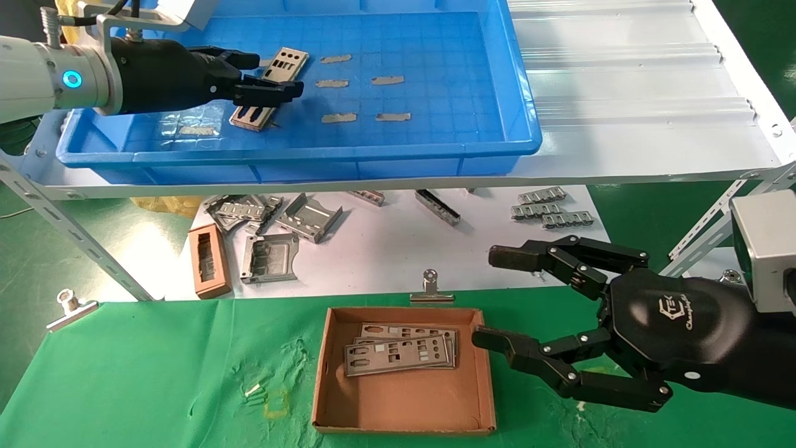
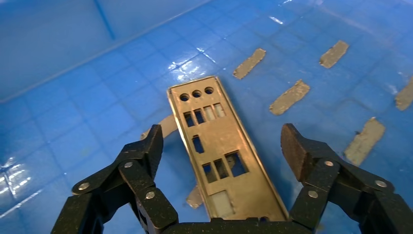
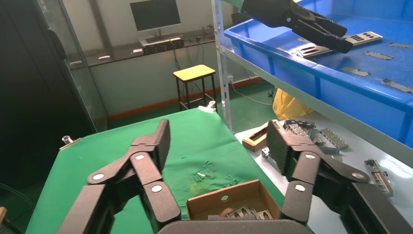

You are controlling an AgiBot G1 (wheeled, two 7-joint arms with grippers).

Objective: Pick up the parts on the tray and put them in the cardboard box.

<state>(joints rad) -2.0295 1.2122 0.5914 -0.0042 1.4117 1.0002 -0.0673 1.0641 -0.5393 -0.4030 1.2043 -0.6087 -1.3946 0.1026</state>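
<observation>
A green cloth covers the tabletop at lower frame; the right hand, spread wide, carries a logo reading perhaps "TEK". The left hand is spread over a plate in the blue tray.

Tray sits on the far shelf; one plate lies at its left, tape strips to the plate's right. Left hand over that plate. Cardboard box near, on the counter, stacked plates inside. Right hand just right of the box. Brackets between shelf and box.
</observation>
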